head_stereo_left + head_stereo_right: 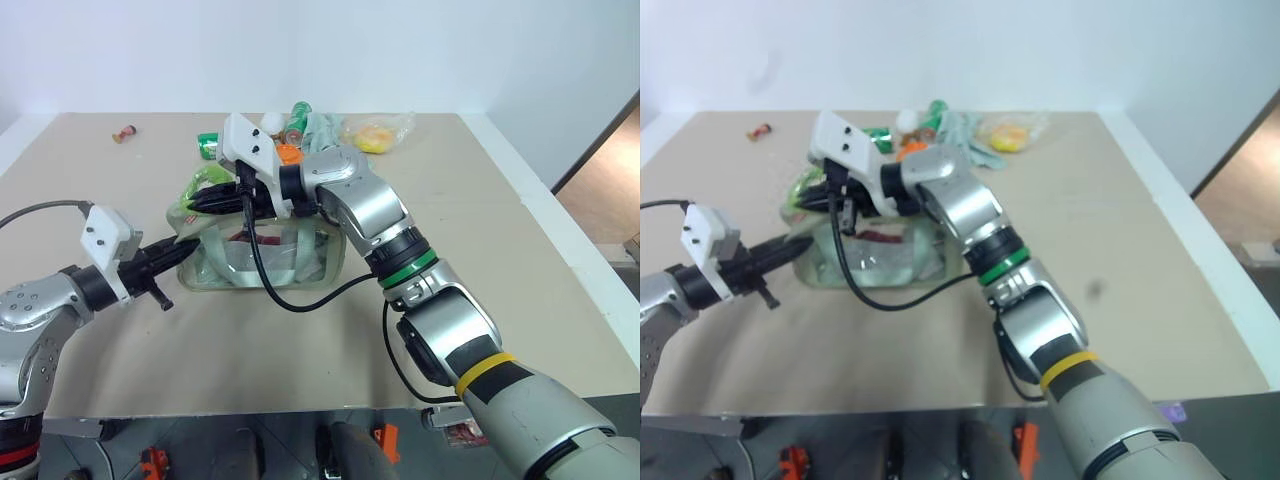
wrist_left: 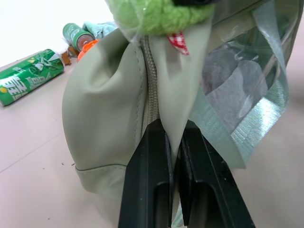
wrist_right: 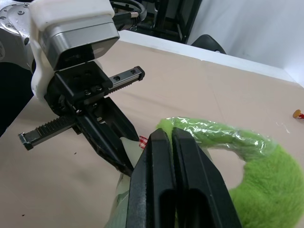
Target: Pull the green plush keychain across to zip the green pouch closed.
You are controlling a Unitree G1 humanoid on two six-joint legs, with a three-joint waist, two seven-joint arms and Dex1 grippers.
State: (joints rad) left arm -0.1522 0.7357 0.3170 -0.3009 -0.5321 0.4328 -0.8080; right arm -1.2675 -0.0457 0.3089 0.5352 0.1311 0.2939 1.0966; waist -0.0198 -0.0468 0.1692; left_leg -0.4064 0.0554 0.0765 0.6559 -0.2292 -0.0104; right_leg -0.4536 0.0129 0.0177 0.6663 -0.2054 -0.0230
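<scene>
Right gripper (image 3: 168,137) partly hiding green plush keychain (image 3: 266,175)

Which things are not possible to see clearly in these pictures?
- Zipper slider of the green pouch: left wrist view, covered by the green plush keychain.
- Pouch contents: head views, blocked by the right gripper.
- Small item at the table's far left: too small to identify.

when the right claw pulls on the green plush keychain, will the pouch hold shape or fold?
Likely folds: the green pouch is soft fabric, already creased and pinched flat between the left claw fingers. Its clear side panels look crinkly, probably little stiffness. The green plush keychain looks fuzzy and squashy in the right claw, so the grip may slip.
</scene>
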